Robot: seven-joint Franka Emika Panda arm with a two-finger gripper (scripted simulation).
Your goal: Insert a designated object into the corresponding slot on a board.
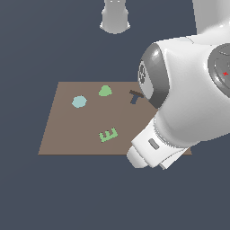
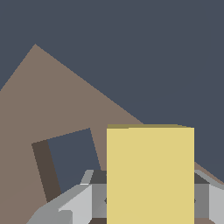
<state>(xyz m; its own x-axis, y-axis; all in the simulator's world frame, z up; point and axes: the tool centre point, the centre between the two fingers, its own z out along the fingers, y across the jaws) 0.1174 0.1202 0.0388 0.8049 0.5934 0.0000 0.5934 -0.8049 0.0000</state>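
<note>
Brown and flat, the square board (image 1: 81,130) lies on a dark blue-grey floor (image 1: 45,197) in the exterior view, and the white arm (image 1: 188,103) covers its corner toward the exterior view's right. On the bare part of the board sit a pale teal octagon (image 1: 79,101) and a green rounded piece (image 1: 105,91) near the far edge, a green E-shaped piece (image 1: 108,134) near the front edge, and a dark T-shaped recess (image 1: 135,96) just beside the arm. The tool, the block and the slot are hidden behind the arm here. In the wrist view the yellow block (image 2: 150,175) stands between the grey fingers (image 2: 74,205) of the tool (image 2: 150,203), which close on its two sides and hold it. The block hangs above the board (image 2: 48,100), close beside the dark blue-grey rectangular slot (image 2: 76,159) with its dark rim; the slot lies bare, turned at an angle to the block's edges.
</note>
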